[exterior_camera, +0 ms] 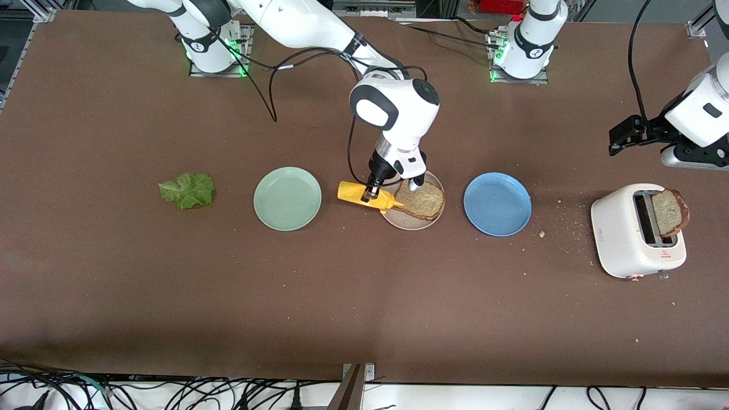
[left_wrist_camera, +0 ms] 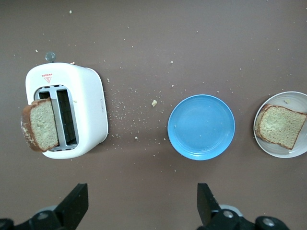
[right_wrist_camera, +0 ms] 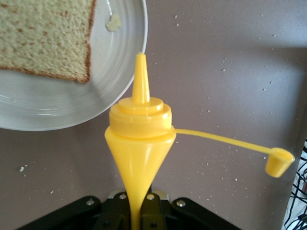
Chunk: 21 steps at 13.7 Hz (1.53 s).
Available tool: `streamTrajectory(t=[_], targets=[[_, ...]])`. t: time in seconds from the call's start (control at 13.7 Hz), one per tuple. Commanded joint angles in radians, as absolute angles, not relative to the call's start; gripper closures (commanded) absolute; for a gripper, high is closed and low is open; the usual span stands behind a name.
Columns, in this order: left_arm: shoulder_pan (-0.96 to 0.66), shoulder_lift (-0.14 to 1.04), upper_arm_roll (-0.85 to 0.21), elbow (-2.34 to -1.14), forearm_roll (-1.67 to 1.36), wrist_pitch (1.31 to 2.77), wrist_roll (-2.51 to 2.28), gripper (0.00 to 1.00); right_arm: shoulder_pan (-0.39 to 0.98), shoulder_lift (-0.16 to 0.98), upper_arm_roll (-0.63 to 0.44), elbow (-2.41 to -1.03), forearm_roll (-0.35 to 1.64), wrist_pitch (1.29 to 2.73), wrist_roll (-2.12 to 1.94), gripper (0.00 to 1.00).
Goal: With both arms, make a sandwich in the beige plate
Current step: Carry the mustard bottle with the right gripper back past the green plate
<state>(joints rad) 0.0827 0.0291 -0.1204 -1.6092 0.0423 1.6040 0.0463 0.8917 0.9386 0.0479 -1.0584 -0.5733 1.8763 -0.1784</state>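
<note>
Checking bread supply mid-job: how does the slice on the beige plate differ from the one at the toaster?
The slice on the beige plate lies flat; the slice at the toaster stands tilted, poking out of a slot. The plate slice sits between the mint and blue plates; the toaster slice is toward the left arm's end. Both are brown with darker crust.

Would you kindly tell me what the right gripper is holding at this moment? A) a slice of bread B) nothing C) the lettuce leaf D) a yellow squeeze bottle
D: the right gripper is shut on the yellow squeeze bottle, its uncapped nozzle aimed at the beige plate that holds a bread slice.
</note>
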Motion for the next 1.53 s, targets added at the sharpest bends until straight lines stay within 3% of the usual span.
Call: streamTrajectory(t=[0.0, 0.66, 1.24, 1.46], targets=[[0.091, 0.017, -0.121, -1.608, 0.017, 1.603, 0.051, 0.00, 0.827, 0.919, 0.063, -1.034, -0.490, 1.900, -0.227, 0.98], [0.091, 0.017, -0.121, -1.608, 0.015, 1.603, 0.051, 0.00, 0.573, 0.784, 0.054, -1.054, 0.124, 1.933, -0.375, 0.98], [0.091, 0.017, -0.121, -1.608, 0.015, 1.603, 0.051, 0.00, 0.318, 0.560, 0.054, -1.406, 0.627, 1.921, -0.906, 0.98], [0.091, 0.017, -0.121, -1.608, 0.015, 1.603, 0.051, 0.00, 0.235, 0.508, 0.052, -1.485, 0.695, 1.838, -1.142, 0.98]])
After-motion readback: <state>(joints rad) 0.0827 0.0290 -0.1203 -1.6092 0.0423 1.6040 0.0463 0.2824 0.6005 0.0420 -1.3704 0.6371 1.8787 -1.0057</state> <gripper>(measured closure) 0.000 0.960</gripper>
